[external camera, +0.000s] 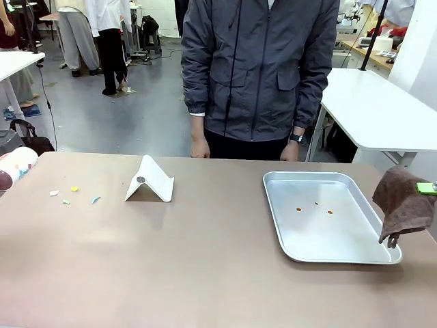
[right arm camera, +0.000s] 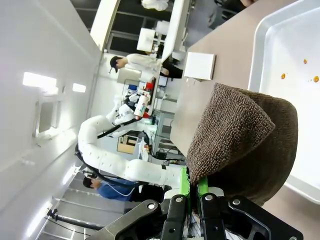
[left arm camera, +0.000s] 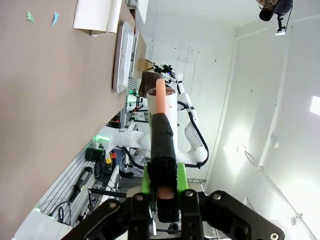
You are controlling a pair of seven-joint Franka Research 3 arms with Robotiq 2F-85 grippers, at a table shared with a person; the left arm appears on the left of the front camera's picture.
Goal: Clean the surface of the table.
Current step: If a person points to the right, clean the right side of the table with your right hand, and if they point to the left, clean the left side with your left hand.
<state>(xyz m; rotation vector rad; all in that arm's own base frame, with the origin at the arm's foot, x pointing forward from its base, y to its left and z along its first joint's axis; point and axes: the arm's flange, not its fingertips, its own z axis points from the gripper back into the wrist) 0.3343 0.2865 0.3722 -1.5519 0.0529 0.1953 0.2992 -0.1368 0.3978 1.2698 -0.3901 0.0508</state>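
The tan-brown table (external camera: 205,266) carries several small coloured scraps (external camera: 74,193) near its left end. My left gripper (left arm camera: 163,189) is shut on the black handle of a lint roller (left arm camera: 166,107), held above the table's left edge; the roller's white drum (external camera: 15,167) pokes in at the far left. My right gripper (right arm camera: 193,194) is shut on a brown cloth (right arm camera: 240,145). The cloth (external camera: 404,203) hangs at the right edge, just beside the steel tray (external camera: 341,254), with a green pad (external camera: 427,188) above it.
A white folded card stand (external camera: 150,181) sits left of centre. A few orange crumbs (external camera: 329,212) lie in the tray. A person in a grey jacket (external camera: 259,68) stands at the far side, hands (external camera: 199,147) hanging at the table's edge. White tables stand beyond.
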